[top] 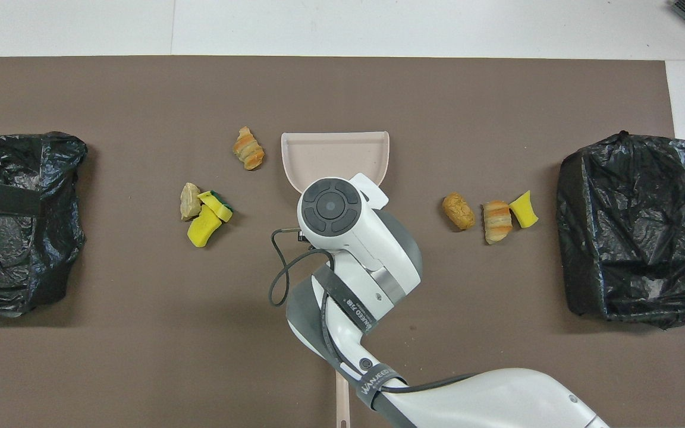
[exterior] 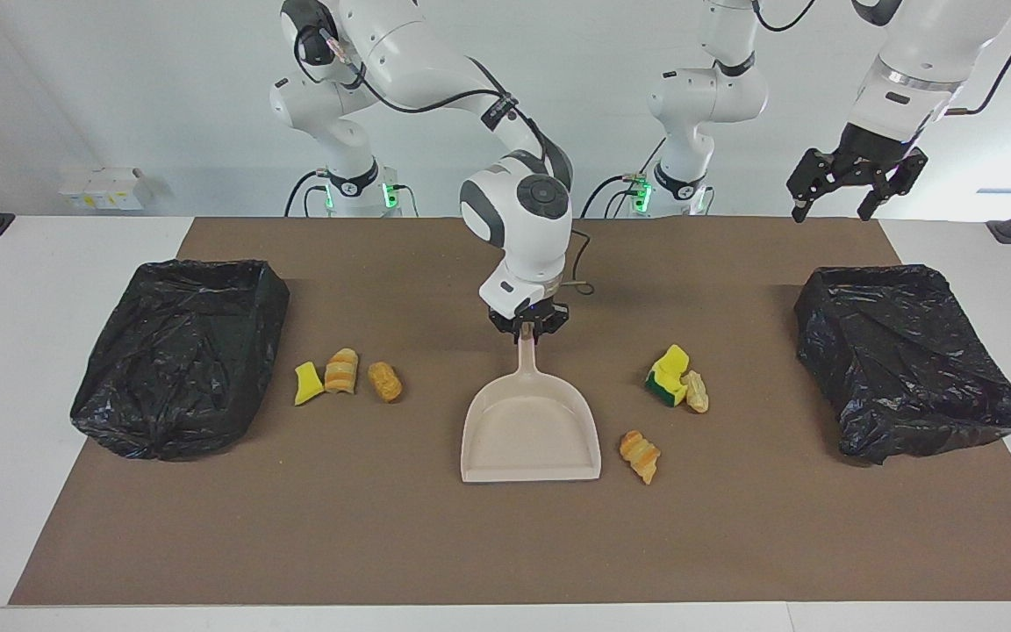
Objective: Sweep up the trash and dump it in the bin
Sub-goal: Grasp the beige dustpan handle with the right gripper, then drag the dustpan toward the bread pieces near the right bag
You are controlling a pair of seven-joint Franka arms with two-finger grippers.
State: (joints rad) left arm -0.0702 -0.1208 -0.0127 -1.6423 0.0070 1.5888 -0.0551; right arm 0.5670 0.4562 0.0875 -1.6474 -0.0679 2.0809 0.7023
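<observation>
Centrally on the brown mat (exterior: 505, 544), the right gripper (exterior: 527, 330) is clenched on the handle of the beige dustpan (exterior: 530, 434). Trash lies in two groups: three scraps (exterior: 346, 375) beside the bin (exterior: 181, 351) at the right arm's end, and sponge chunks (exterior: 674, 377) plus a ridged lump (exterior: 640, 455) beside the pan. The left gripper (exterior: 837, 211) waits spread wide above the other bin (exterior: 905, 360).

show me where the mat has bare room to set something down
Bare: the wide strip of brown mat farther from the robots than the dustpan, and the strip nearer the robots. Crowded: the middle band, with scraps by one black bin, the dustpan, and more scraps toward the other bin.
</observation>
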